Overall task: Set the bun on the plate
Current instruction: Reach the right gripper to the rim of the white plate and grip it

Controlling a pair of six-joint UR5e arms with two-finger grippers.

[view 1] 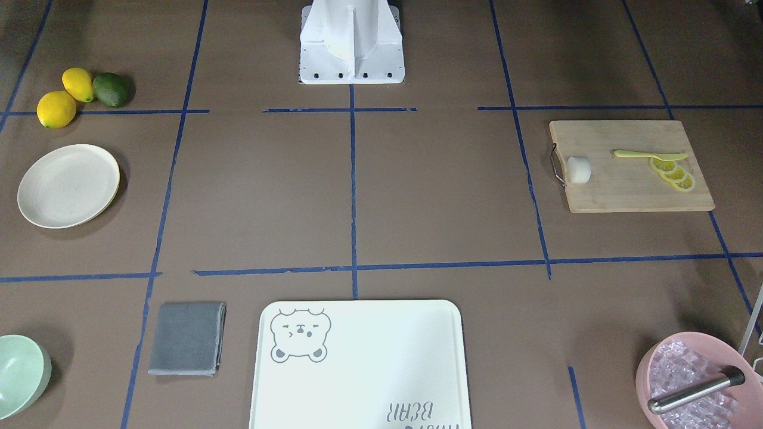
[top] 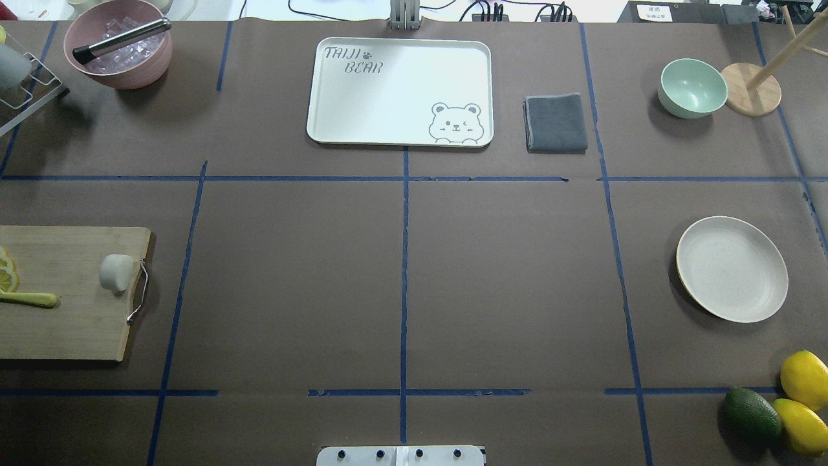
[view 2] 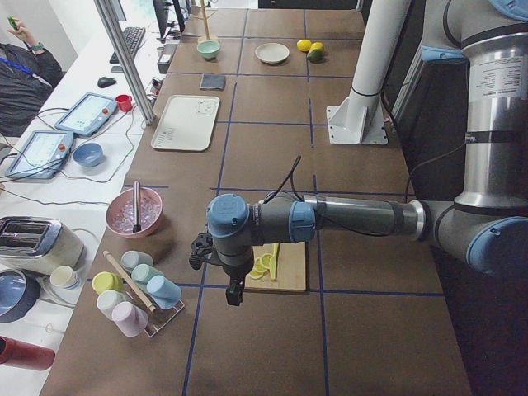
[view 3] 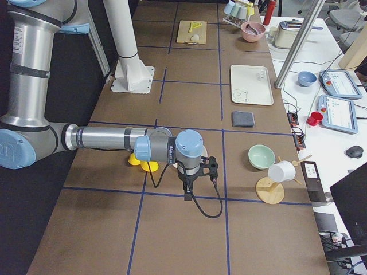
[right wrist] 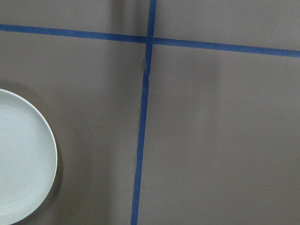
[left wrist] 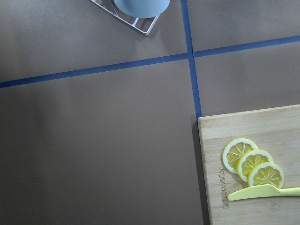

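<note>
The bun, a small white cylinder, lies on its side at the handle end of a wooden cutting board; the overhead view shows the bun at the far left. The cream plate sits bare on the far right of the table, and its rim fills the lower left of the right wrist view. My left gripper hangs above the table beyond the board's lemon end; I cannot tell its state. My right gripper hovers near the plate; I cannot tell its state either.
Lemon slices and a yellow knife share the board. A bear-print tray, grey cloth, mint bowl, pink ice bowl, a cup rack, two lemons and an avocado ring the table.
</note>
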